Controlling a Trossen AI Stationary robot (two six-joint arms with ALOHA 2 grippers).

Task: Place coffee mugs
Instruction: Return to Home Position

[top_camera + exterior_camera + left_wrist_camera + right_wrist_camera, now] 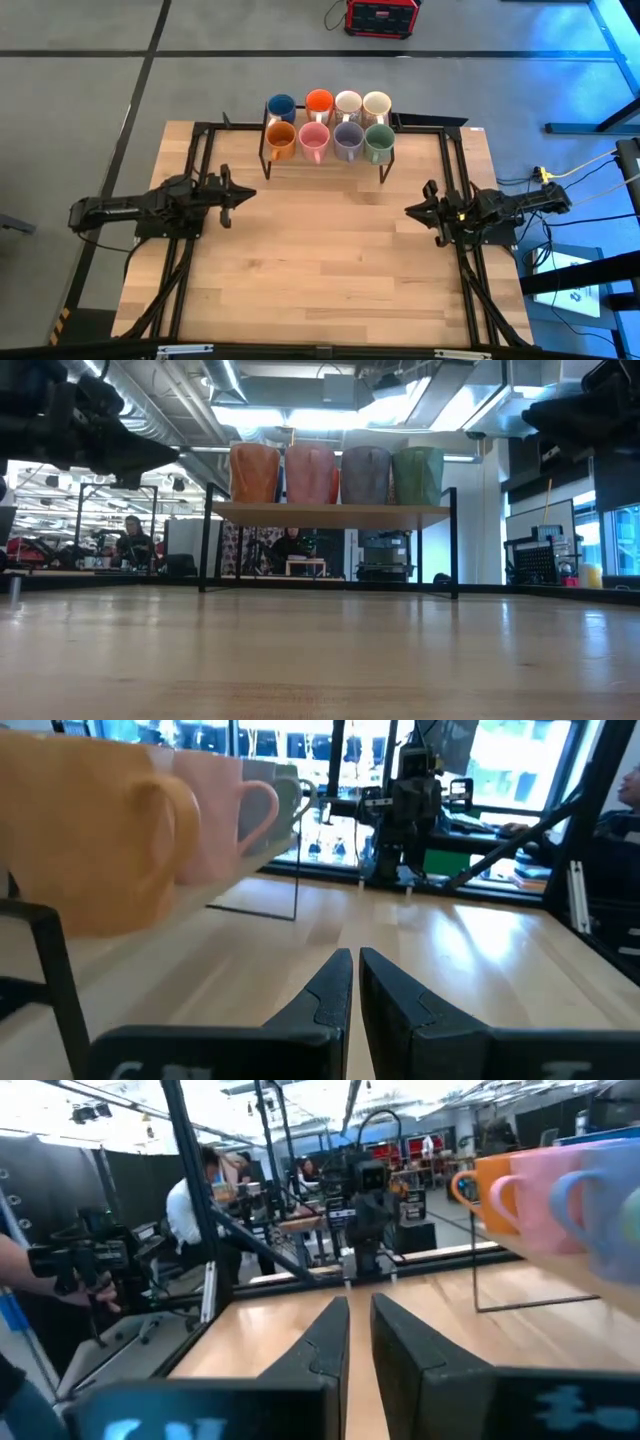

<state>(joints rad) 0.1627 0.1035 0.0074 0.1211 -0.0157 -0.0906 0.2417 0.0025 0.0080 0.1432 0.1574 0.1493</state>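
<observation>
Mugs: eight coffee mugs (pixel 330 125) in two rows of four on the shelf (pixel 330 513), at the worktop's (pixel 330 260) far edge.
Left pincer (pixel 243 195): empty, fingers seemingly together, near the left edge.
Right pincer (pixel 410 210): the same, near the right edge.
Homing: best done slowly and level, well apart from the shelf legs.
Surface: pale wood planks.
Room: open workshop; a seated person (pixel 131 540) beyond.

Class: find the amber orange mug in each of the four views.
High view: amber orange mug at the front row's left end.
Low view: leftmost mug on the shelf.
Left wrist view: nearest mug.
Right wrist view: farthest mug in the row.
Shared landmark: pink mug beside it.
</observation>
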